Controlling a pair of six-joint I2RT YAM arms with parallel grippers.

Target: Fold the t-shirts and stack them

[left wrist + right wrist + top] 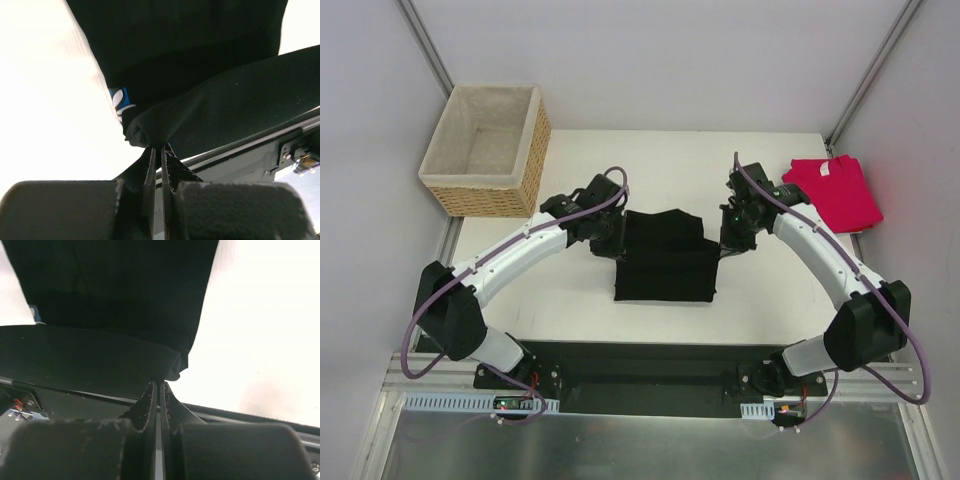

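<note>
Wicker basket point(485, 150): stands at the far left corner, well apart from both arms; no cloth visible in it.
Left gripper point(605, 236): fingers pressed together, clamped on a bunched left corner of the black t-shirt point(665, 268). In the left wrist view the cloth wads up right at the fingertips point(151, 157).
Black t-shirt, position: centre of the table point(560, 300), between the two grippers. The wide lower part lies flat on the near side, toward the arm bases; a narrower band spans from one gripper to the other.
Black t-shirt, axis: the gripped edge runs side to side, straight across from left gripper to right gripper. Neither arm is nearer; each holds its own end.
Direction from grippers: the body of the shirt lies inward and toward the bases from both sets of fingers.
Right gripper point(728, 240): fingers together, pinching the right corner of the same edge; the right wrist view shows the corner tucked at the fingertips point(167, 395).
Red t-shirt point(835, 190): lies at the far right of the table, just beyond the right gripper, already a compact shape, not touched.
Assessment: a fold of the black t-shirt is in hand. The next move likely calls for both grippers to let go of the side-to-side edge, to lay the fold down.
Risk: uneven travel would skew the fold line.
</note>
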